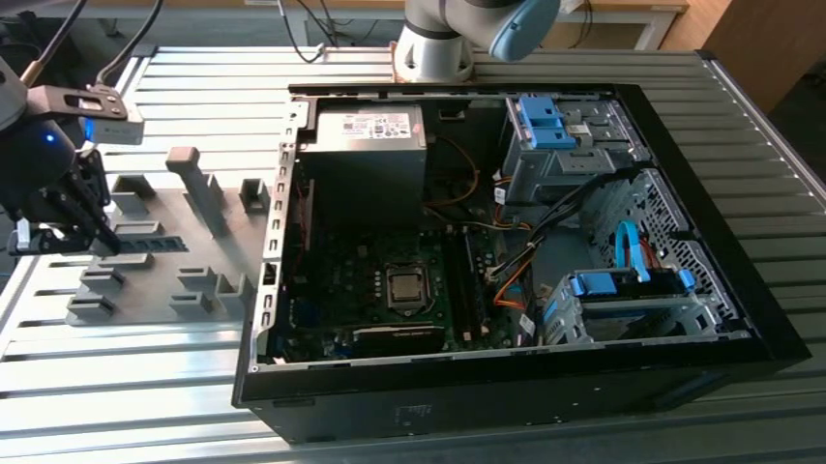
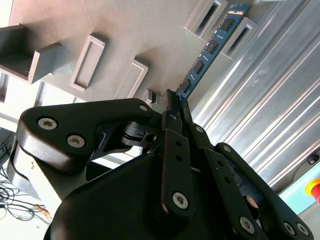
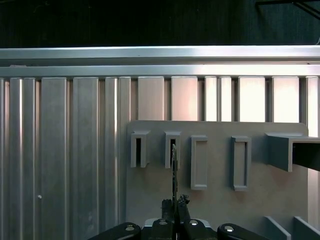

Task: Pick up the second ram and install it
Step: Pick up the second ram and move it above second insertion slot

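Observation:
The second ram (image 2: 210,47) is a thin blue board with dark chips, standing on its edge along the grey holder fixture (image 2: 125,30). My gripper (image 2: 174,97) is shut on its near end, and its far end reaches a slot block of the fixture. In the first wrist view the ram (image 3: 174,170) shows edge-on, rising from the gripper (image 3: 175,204) toward a slot (image 3: 172,150). In the exterior view the gripper (image 1: 101,237) is at the far left over the fixture (image 1: 155,285), with the ram (image 1: 145,242) beside it. I cannot tell whether the ram has left its slot.
The open computer case (image 1: 722,319) lies at the exterior view's right, with the motherboard (image 1: 387,290), power supply (image 1: 368,135) and blue-tabbed drive cages (image 1: 555,126) inside. The arm's base (image 1: 432,43) stands behind it. Upright grey posts (image 1: 193,184) rise from the fixture on the ribbed metal table (image 1: 130,387).

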Motion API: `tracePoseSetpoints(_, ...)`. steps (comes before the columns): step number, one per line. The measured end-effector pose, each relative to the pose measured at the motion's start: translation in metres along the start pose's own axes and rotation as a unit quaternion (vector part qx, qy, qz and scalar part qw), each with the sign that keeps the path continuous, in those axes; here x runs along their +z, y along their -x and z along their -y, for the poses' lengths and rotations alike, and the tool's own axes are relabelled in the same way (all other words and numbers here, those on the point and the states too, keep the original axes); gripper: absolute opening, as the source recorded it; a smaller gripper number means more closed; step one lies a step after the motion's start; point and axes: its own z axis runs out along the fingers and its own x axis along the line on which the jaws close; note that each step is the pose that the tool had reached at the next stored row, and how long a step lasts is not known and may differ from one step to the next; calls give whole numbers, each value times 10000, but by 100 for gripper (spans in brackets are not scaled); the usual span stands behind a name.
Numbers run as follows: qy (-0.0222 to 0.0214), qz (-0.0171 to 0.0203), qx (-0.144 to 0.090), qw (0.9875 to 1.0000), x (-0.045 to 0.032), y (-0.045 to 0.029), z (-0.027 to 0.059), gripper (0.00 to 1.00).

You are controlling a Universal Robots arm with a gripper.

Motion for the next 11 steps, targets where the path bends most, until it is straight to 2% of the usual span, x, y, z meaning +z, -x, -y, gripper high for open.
tracePoseSetpoints(11, 0, 0, 0, 10000, -22, 0, 1, 14)
